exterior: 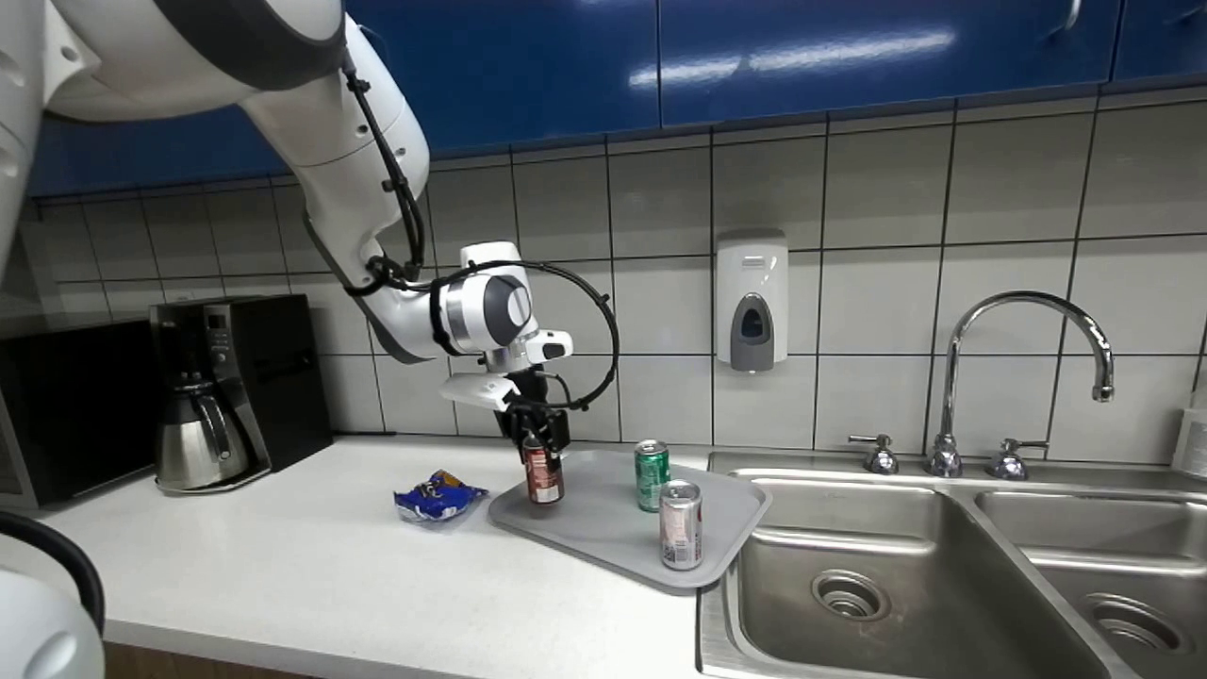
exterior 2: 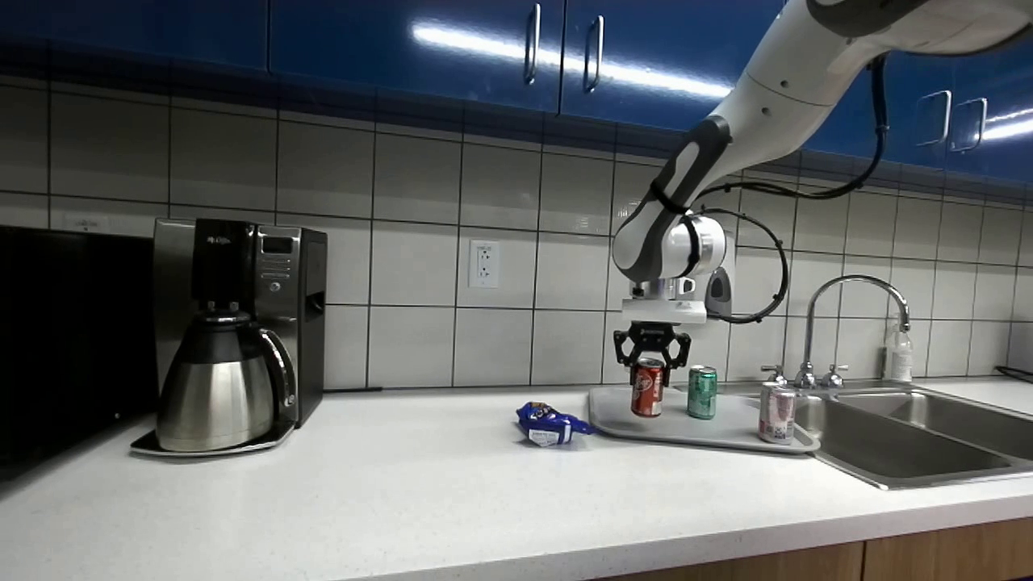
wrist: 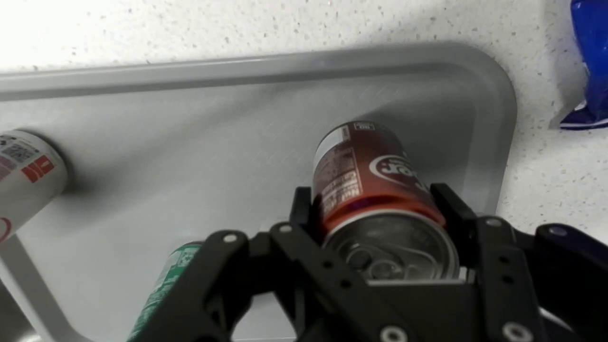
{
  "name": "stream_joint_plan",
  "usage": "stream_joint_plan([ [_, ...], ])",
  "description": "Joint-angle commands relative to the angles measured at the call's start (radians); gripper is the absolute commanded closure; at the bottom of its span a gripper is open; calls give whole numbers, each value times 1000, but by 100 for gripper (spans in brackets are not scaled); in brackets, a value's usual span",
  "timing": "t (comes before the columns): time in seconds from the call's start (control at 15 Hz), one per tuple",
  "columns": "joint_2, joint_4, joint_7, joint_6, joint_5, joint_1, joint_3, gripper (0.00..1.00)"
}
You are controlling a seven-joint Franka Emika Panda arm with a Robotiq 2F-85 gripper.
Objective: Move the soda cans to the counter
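Your black two-fingered gripper (exterior 2: 649, 381) clasped red metal soda can (wrist: 375, 173); green metal can (exterior 2: 702, 393), silver metal can (exterior: 681, 524) stood on grey rectangular tray (exterior: 601, 514); none yet delivered to white counter (exterior 2: 387, 484).

The red can (wrist: 370, 166) says "er". The pale can (wrist: 28, 175) has a square code (wrist: 18, 153). The word (exterior 2: 219, 240) on the coffee maker (exterior 2: 226, 274) is too blurry to read.

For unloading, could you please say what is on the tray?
A green can and a silver can stand there, hiding the spots beneath; whether the gripped red can touches the tray is unclear.
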Motion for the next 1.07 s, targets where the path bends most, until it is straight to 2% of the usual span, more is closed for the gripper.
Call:
stream_joint_plan([
  [0.0, -117, -132, -32, 32, -14, 8, 4, 61],
  [0.6, -281, -344, -60, 77, -55, 16, 34, 61],
  [1.0, -355, -443, -78, 80, -75, 10, 73, 61],
])
